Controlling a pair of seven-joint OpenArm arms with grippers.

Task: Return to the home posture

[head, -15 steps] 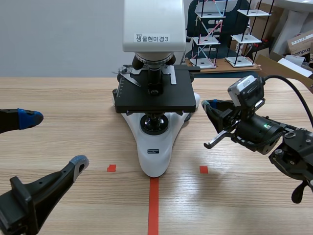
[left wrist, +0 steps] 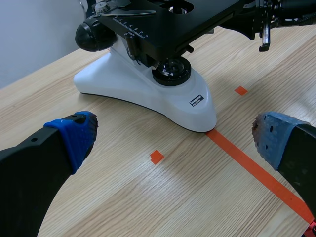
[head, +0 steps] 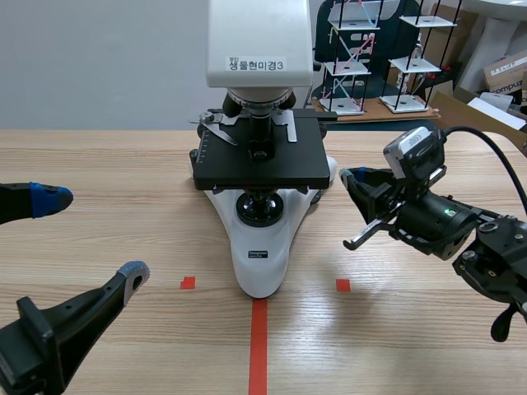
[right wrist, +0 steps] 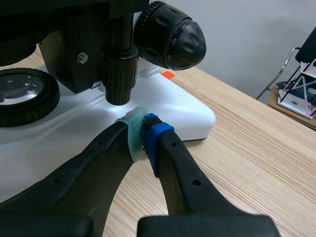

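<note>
Left gripper [head: 90, 234], near left: blue-padded fingers spread wide, nothing held, well apart from the instrument, apparently parked

Right gripper [right wrist: 143, 133], right: pads pressed together, empty, tips just beside the base of the white-and-black laboratory microscope [head: 259, 247]; withdrawal judged outstanding

Microscope: centre, upright on pale wooden table [head: 123, 164]

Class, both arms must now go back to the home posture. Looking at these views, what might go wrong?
1. The shut right tool sits against the base of the white-and-black microscope, close to its black ribbed focus knob; a careless pull-back may strike the knob or shove the microscope.
2. The open left tool spreads wide before the base; a sideways swing might clip it.
</note>
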